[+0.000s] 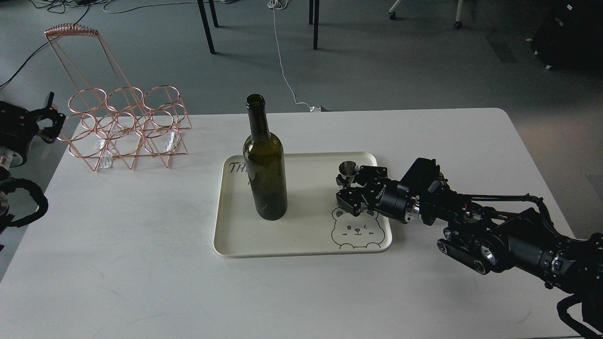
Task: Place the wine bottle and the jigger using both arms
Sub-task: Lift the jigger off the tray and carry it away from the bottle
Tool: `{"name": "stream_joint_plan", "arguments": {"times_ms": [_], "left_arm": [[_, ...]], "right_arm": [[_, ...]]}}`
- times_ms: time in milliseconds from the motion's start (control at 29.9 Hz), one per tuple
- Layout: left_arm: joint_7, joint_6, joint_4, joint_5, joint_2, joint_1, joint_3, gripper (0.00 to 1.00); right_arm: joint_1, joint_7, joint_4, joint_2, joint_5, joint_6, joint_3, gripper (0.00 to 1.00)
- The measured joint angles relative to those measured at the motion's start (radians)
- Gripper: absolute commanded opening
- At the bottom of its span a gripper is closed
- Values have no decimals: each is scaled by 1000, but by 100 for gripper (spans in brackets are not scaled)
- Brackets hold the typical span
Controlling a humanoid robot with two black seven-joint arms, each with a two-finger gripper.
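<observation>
The wine bottle (265,174) stands upright on the left part of a cream tray (301,247). The jigger (348,168) stands on the tray's right part, above a bear drawing; only its upper cup shows. My right gripper (344,189) comes in from the right and is shut around the jigger's waist and lower cone. My left gripper (51,123) is at the far left edge, off the table, beside a copper wire rack. Its fingers stand apart and hold nothing.
The copper wire bottle rack (123,127) stands at the table's back left corner. The white table (141,263) has bare surface in front of and left of the tray. Chair legs and cables lie on the floor beyond.
</observation>
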Motion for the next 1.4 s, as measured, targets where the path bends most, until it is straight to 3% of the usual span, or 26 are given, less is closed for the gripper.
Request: {"name": "stream_joint_plan", "arguments": {"times_ms": [267, 634, 801, 1169, 1402], "left_arm": [[0, 0, 0, 1, 1, -1, -2, 98], [2, 0, -1, 2, 2, -10, -5, 98], [3, 0, -4, 1, 22, -11, -1, 98], [3, 0, -9, 1, 24, -11, 5, 98], [3, 0, -11, 1, 23, -11, 6, 98]], "right_arm": [[21, 0, 10, -32, 5, 0, 21, 4], [2, 0, 119, -274, 17, 0, 193, 4], [-69, 0, 110, -344, 124, 0, 218, 4], [-184, 0, -13, -343, 255, 0, 218, 4], [-187, 0, -34, -329, 260, 0, 218, 10]]}}
